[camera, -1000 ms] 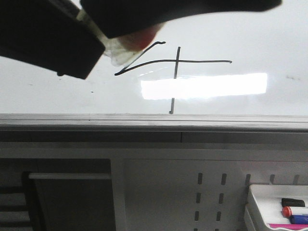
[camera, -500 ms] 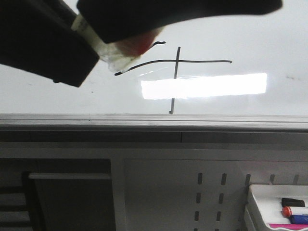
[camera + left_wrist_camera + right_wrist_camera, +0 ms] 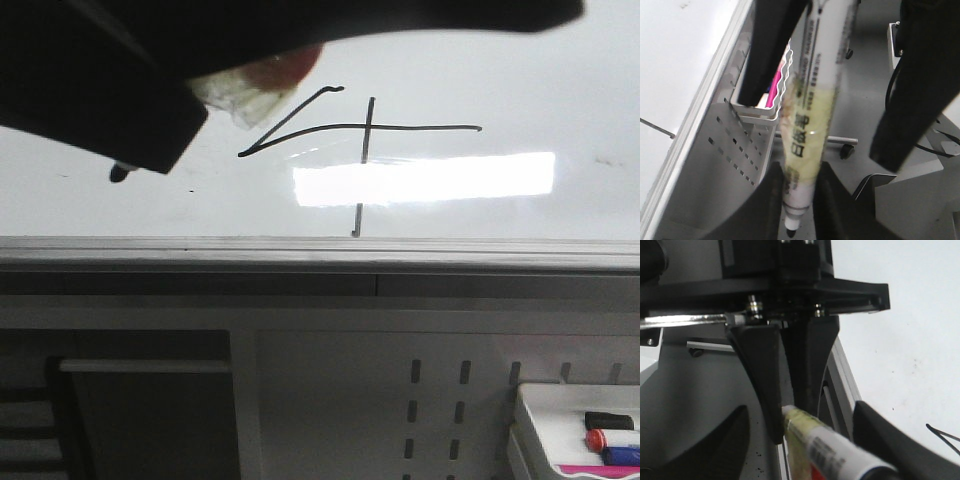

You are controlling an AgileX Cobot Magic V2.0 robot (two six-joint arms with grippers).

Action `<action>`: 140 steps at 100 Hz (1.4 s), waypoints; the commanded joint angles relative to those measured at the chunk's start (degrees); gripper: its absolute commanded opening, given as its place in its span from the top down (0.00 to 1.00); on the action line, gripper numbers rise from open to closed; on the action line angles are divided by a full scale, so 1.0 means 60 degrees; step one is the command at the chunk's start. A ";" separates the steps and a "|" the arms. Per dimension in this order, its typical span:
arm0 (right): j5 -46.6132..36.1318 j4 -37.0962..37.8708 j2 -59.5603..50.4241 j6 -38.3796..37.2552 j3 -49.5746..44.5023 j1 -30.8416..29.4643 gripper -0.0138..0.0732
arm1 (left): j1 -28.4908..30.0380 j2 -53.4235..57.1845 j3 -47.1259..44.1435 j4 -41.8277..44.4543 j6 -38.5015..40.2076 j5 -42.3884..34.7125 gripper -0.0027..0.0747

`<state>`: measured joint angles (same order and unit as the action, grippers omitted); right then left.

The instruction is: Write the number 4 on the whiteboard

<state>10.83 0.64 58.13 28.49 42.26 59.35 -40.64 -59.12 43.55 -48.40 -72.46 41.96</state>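
The number 4 [image 3: 368, 128] stands in thin black lines on the whiteboard [image 3: 550, 60], above a bright light reflection. My left gripper [image 3: 799, 200] is shut on a white marker [image 3: 807, 125] with yellowed tape, its black tip [image 3: 790, 232] sticking out past the fingers. In the front view the marker [image 3: 250, 88] and its tip [image 3: 120, 172] lie left of the 4, over the board. My right gripper [image 3: 802, 432] is open. Its fingers [image 3: 885, 440] stand close together near the marker [image 3: 840, 450].
The board's grey metal edge [image 3: 320, 250] runs across the front. A small white tray [image 3: 528, 420] with several markers sits at the lower right, and shows in the left wrist view. Dark arm bodies [image 3: 90, 90] fill the upper left.
The marker has swung back off the slanted stroke of the 4, which shows whole again. The marker's dark tip now shows at the left below the gripper.
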 commanded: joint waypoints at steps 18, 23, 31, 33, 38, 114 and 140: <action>-0.0905 0.0031 -0.0568 0.0096 0.0288 0.0011 0.32 | -0.0022 0.0088 0.0128 -0.0445 0.0374 -0.1176 0.99; -0.0905 0.0031 -0.0701 0.0096 0.0288 -0.0030 0.32 | -0.0022 0.0088 0.0048 -0.0445 0.0374 -0.1256 0.99; -0.0905 0.0025 -0.0928 0.0096 0.0288 -0.0179 0.32 | -0.0022 0.0088 -0.0184 -0.0486 0.0430 -0.1463 0.99; -0.0905 0.0009 -0.0978 0.0096 0.0288 -0.0212 0.32 | -0.0022 0.0088 -0.0228 -0.0486 0.0472 -0.1530 0.99; -0.0905 -0.0106 -0.1110 0.0096 0.0288 -0.0347 0.33 | -0.0022 0.0088 -0.0438 -0.0565 0.0635 -0.1861 0.99; 0.0582 -0.1131 -0.2826 0.0015 0.0288 -0.2116 0.91 | -0.0022 -0.1977 -0.0778 -0.4431 0.1567 -0.8483 0.99; 0.0779 -0.1265 -0.2826 0.0015 0.0271 -0.2116 0.91 | -0.0022 -0.3320 0.0314 -0.5507 0.1567 -0.9452 0.99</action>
<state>19.48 -6.35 41.53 28.60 42.26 47.04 -40.64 -78.79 42.54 -80.42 -63.62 -12.07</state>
